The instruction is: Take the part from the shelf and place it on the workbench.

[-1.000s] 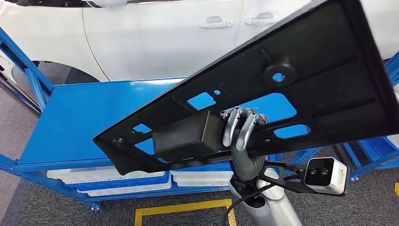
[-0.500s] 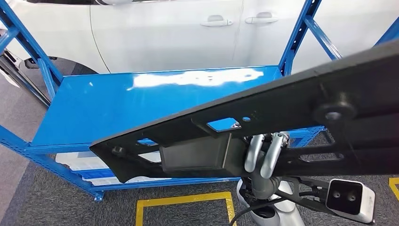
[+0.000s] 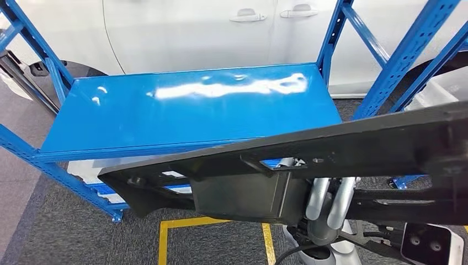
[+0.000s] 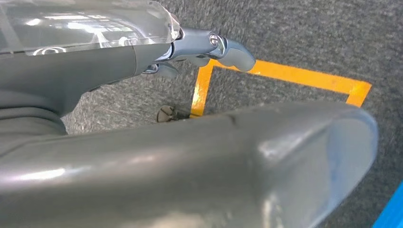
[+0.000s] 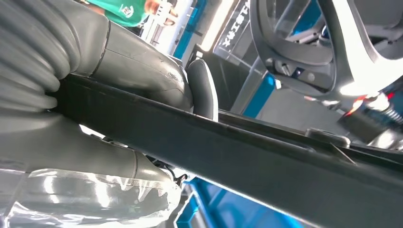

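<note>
right robot hand [image 3: 331, 201] grips the long black part [image 3: 342, 149], fingers hooked over its near edge; part held nearly flat in front of the blue shelf [image 3: 187, 110], above carpet with yellow floor tape [image 3: 163, 238]. left robot hand [image 4: 209, 47] hangs over the carpet, fingers curled in, holding nothing.

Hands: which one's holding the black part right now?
The right hand: its silver fingers curl over the black part. The left hand hangs over the floor, holding nothing.
</note>
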